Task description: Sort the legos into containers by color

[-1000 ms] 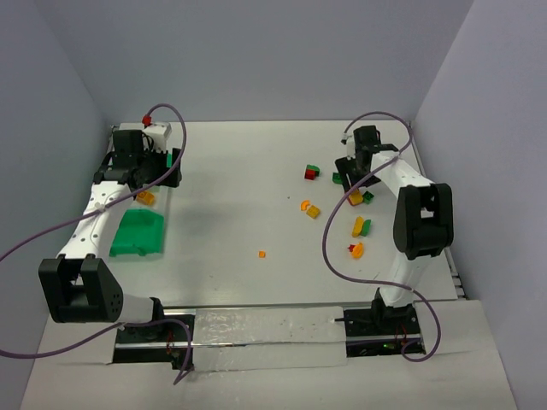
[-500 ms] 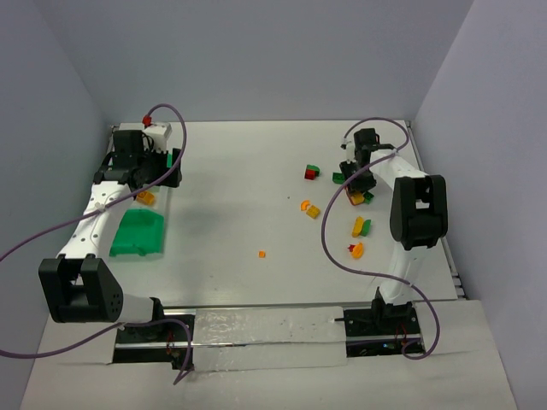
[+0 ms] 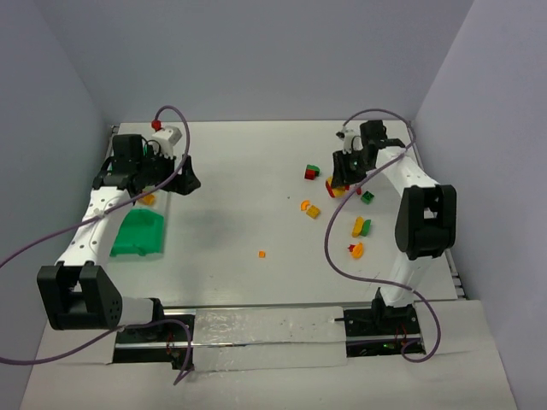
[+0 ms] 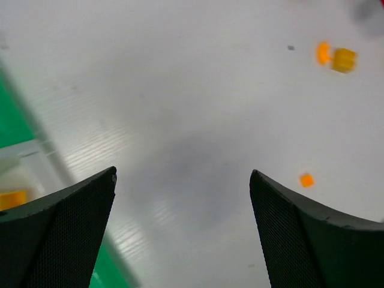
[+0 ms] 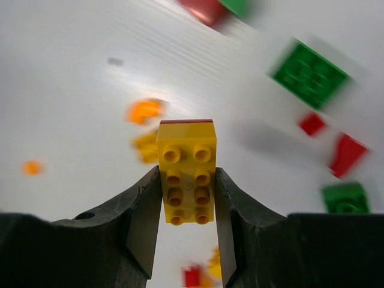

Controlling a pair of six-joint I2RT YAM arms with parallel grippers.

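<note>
My right gripper (image 5: 186, 171) is shut on a yellow lego (image 5: 186, 174) with a red layer at its far end, held clear of the table. From above, that gripper (image 3: 340, 181) hangs over the back right cluster of legos. Loose legos lie around it: green (image 5: 309, 73), red (image 5: 345, 153), orange (image 5: 144, 110). My left gripper (image 3: 186, 181) is open and empty, just right of the containers. The green bin (image 3: 137, 232) and the whitish bin (image 3: 159, 203) show; an orange lego (image 3: 147, 199) lies in the whitish one. The left arm hides the far bin.
More legos lie on the right half: a red-green pair (image 3: 311, 172), a yellow one (image 3: 314, 211), a yellow-green pair (image 3: 361, 226), an orange-red pair (image 3: 355, 250). A tiny orange piece (image 3: 261, 254) sits mid-table. Walls close in on three sides.
My right gripper has shut on the yellow lego and moved it left, off the table. My left gripper has swung right, away from the bins, and opened wider.
</note>
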